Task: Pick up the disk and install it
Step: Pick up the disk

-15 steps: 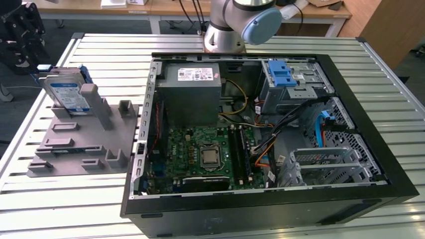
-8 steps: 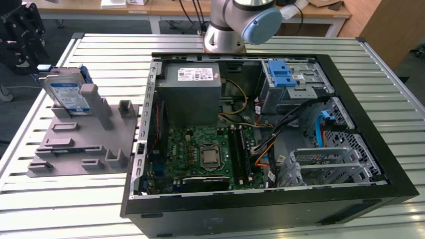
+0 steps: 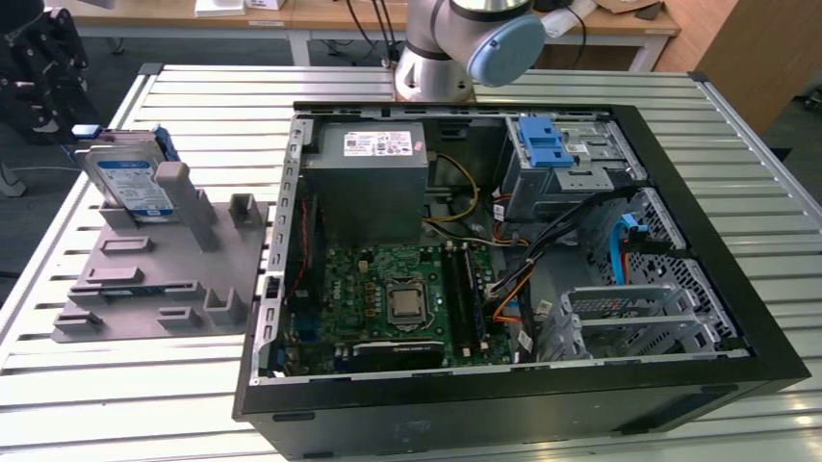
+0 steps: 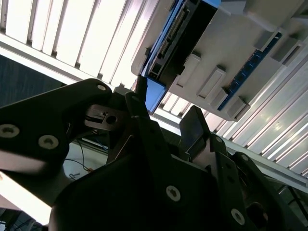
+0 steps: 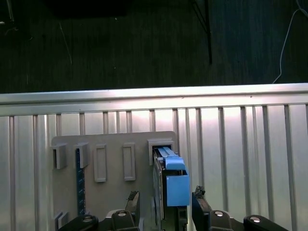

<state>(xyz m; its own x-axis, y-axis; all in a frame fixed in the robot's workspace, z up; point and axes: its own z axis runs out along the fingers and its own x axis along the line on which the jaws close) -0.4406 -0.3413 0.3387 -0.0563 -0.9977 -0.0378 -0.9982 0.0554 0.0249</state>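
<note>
Two fingers: about half open; hand is open, gripping nothing.
Hand vs disk: disk sits centred between the fingers in the first wrist view. Gap on each side, no contact visible.
Height: judging from the exterior view, the hand hangs above and a bit behind the disk, not down on it yet.
Disk pose: standing on edge, slightly tilted, label face toward the exterior camera, thin top edge up toward the hand.
Axis: top edge runs across the line between the fingers, so the broad faces look at the finger pads. Squared up, as far as I can judge.
Bracket: blue, clipped along one face of the disk; the gap to the finger looks smaller on that side.
Holder: grey slotted block, disk in its far-end slot.
Surface: slatted metal; the holder lies to the exterior view's left of the open computer case.
Drive cage: blue latch, inside the case at its far end, well apart from the disk.
Stage: pick-up not made, disk not lifted out of its slot.
</note>
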